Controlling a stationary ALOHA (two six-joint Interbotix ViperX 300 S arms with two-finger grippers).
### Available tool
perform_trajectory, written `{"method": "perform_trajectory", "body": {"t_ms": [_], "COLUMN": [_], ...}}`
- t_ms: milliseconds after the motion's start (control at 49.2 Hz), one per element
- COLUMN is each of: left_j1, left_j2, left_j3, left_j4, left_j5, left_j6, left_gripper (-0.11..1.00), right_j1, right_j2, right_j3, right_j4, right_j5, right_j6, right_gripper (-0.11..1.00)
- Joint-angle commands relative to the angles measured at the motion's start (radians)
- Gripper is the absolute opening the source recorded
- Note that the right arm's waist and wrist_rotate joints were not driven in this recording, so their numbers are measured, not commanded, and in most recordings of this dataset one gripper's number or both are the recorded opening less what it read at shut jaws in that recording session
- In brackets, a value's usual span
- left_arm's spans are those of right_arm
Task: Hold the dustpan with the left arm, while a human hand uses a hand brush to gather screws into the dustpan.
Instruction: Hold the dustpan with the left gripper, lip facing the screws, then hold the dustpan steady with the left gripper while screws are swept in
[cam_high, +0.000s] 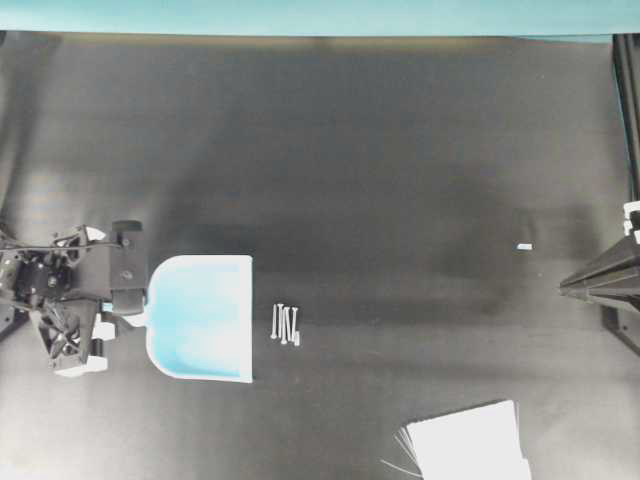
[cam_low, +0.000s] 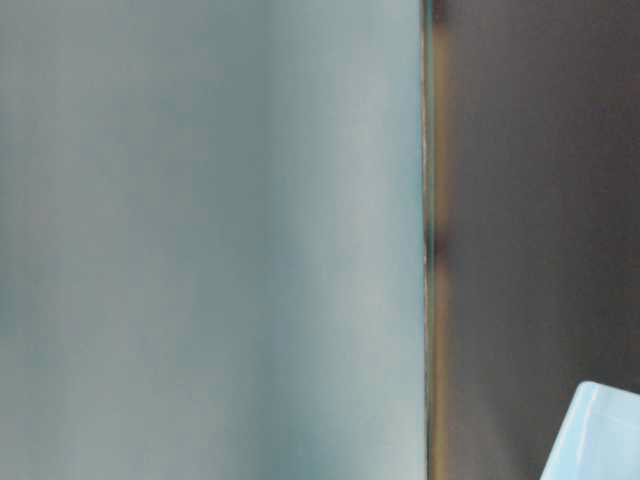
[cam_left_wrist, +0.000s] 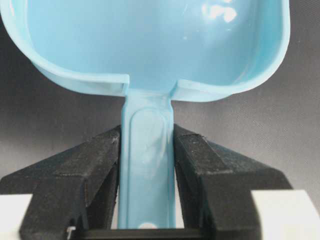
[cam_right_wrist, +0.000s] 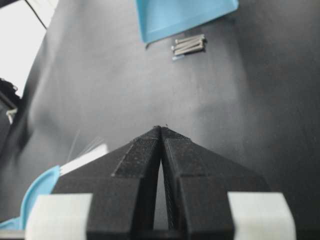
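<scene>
The light-blue dustpan (cam_high: 200, 318) lies flat on the black table at the left, its straight front edge facing right. My left gripper (cam_high: 137, 312) is shut on the dustpan's handle (cam_left_wrist: 147, 165), with the black fingers (cam_left_wrist: 100, 160) pressed against both sides of it. Several silver screws (cam_high: 286, 324) lie side by side just off the front edge, apart from it. The whitish hand brush (cam_high: 470, 445) lies at the bottom edge, right of centre, bristles pointing left. My right gripper (cam_right_wrist: 161, 127) is shut and empty at the far right (cam_high: 565, 285). The human hand is out of view.
A tiny white chip (cam_high: 524, 246) lies on the table near the right arm. A teal wall (cam_high: 320, 15) runs along the far edge. In the right wrist view a light-blue curved piece (cam_right_wrist: 40, 190) shows beside the brush bristles (cam_right_wrist: 85, 157).
</scene>
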Motion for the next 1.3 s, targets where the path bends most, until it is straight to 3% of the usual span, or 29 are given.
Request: {"method": "perform_trajectory", "body": {"t_ms": [0,610,936,1282], "left_j1": [0.003,0.015,0.034,0.034], "left_j2": [0.003,0.006,0.075,0.092], "left_j3": [-0.028,-0.043,-0.041,-0.021], "left_j4": [0.003,0.003,0.003,0.003], "left_j5": [0.000,0.002,-0.008,-0.072], "left_j6": [0.011,0.008,0.005,-0.014], "left_gripper": [0.31,0.31,0.31,0.31], "right_j1": [0.000,0.000,0.000,0.000], "right_j2": [0.005,0.003,0.003,0.003], "right_j3": [-0.005,-0.005,-0.005,-0.005], "right_j4": [0.000,0.000,0.000,0.000], "right_j5": [-0.005,-0.005,-0.005,-0.005], "right_j6": [0.000,0.000,0.000,0.000], "right_gripper": [0.00,0.00,0.00,0.00]}}
